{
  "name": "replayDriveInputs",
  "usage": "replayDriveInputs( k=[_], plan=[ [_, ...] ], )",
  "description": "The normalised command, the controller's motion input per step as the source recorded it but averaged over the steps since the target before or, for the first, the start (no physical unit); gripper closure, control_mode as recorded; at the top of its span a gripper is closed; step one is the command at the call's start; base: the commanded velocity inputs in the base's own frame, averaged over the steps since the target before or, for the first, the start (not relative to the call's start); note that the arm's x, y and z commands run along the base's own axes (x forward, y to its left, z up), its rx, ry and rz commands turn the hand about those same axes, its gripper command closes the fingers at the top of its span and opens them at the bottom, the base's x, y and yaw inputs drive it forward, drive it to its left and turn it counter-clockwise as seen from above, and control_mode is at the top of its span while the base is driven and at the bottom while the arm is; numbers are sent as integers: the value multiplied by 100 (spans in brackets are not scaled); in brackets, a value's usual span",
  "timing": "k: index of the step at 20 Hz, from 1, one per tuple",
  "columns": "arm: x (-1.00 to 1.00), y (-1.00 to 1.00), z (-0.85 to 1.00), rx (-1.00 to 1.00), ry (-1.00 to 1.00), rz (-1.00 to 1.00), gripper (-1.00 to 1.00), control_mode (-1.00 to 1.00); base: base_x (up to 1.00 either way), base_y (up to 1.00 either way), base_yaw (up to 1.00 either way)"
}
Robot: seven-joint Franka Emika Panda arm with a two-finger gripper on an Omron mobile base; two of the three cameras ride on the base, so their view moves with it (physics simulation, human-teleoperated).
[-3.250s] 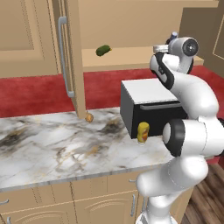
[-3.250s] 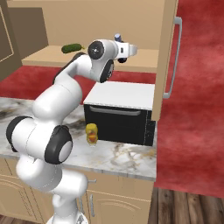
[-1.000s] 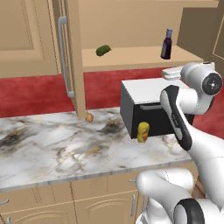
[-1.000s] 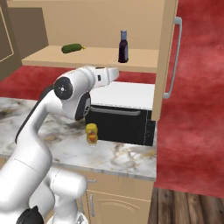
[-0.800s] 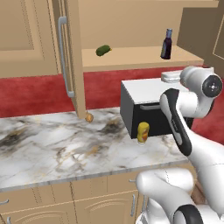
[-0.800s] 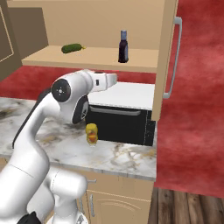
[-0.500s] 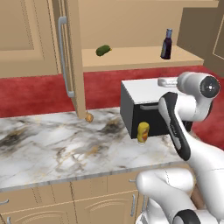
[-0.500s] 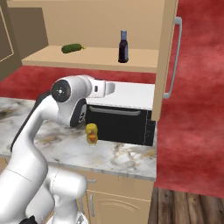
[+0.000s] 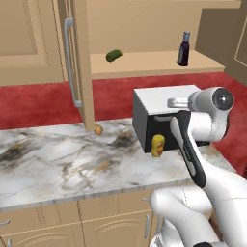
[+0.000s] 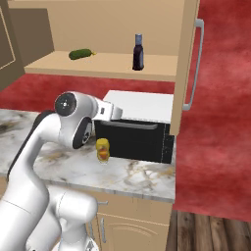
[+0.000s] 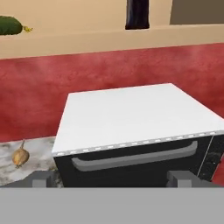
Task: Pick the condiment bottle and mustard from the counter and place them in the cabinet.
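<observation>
Two things sat on the cabinet (image 9: 154, 65) shelf: the condiment bottle (image 9: 183, 48) and a green pickle (image 9: 114, 56). We saw the mustard (image 10: 103, 149) on the marble counter (image 9: 58, 159), by the microwave (image 10: 139, 125). Red wall (image 9: 43, 99) ran behind. Our gripper (image 11: 111, 178) hung wide apart, holding nothing.

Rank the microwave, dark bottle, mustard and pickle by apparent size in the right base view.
1. Microwave
2. Dark bottle, though it stands farther back
3. Mustard and pickle look alike; unranked.
</observation>
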Motion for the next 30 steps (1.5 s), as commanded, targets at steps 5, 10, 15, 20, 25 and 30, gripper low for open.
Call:
replayDriveInputs(
  k=[5,10,15,20,25,30],
  plan=[
    [-25,21,-46,5,7,0,-100,-100,0,0,0],
    [-27,16,-31,8,6,0,-100,-100,0,0,0],
    [-23,17,-20,1,5,0,-100,-100,0,0,0],
    [-31,18,-11,0,3,-4,-100,-100,0,0,0],
    [-28,16,0,0,0,-16,-100,-100,0,0,0],
    [-29,21,-2,0,0,-25,-100,-100,0,0,0]
  ],
)
